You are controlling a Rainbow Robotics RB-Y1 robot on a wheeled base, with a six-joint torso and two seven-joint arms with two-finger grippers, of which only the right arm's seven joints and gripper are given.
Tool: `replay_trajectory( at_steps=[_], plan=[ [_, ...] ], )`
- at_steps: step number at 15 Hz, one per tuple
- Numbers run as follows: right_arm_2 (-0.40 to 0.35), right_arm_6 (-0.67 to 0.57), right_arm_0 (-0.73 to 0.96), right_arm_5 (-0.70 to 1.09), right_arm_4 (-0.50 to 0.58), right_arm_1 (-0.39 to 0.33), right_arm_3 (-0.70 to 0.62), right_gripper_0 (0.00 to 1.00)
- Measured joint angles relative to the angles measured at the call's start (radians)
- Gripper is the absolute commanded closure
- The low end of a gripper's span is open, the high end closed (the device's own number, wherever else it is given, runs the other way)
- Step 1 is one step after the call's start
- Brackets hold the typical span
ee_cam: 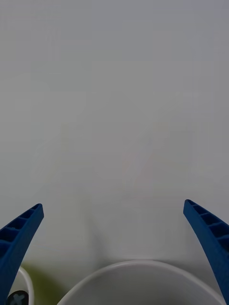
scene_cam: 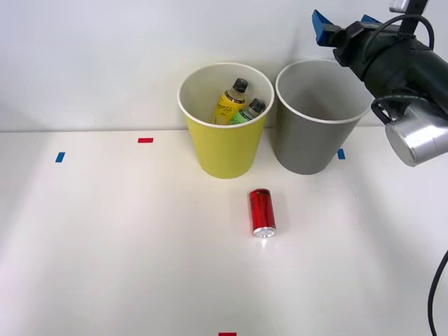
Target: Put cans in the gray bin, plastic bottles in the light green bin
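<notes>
Red can [scene_cam: 262,212] lying on table [scene_cam: 105,245], well apart from claw [ee_cam: 114,248], claw wide and empty, raised above gray bin [scene_cam: 316,119], possibly its far rim.

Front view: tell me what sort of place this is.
Probably a robot test bench, not a home: a plain white table against a bare wall, coloured tape markers on it, and two sorting bins.
</notes>
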Motion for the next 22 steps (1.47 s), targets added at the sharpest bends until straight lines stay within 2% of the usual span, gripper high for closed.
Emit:
replay_trajectory(
  at_steps=[2, 6, 10, 13, 17, 22],
  plan=[
    [-0.019, -0.001, 0.047, -0.087, 0.009, 0.010, 0.000, 0.00],
    [-0.085, -0.007, 0.174, -0.256, 0.179, 0.070, 0.000, 0.00],
    [-0.137, -0.011, 0.284, -0.356, 0.289, 0.109, 0.000, 0.00],
    [-0.168, -0.018, 0.345, -0.401, 0.297, 0.137, 0.000, 0.00],
    [-0.238, -0.020, 0.448, -0.450, 0.297, 0.235, 0.000, 0.00],
    [-0.255, -0.039, 0.580, -0.495, 0.283, 0.300, 0.001, 0.00]
  ],
)
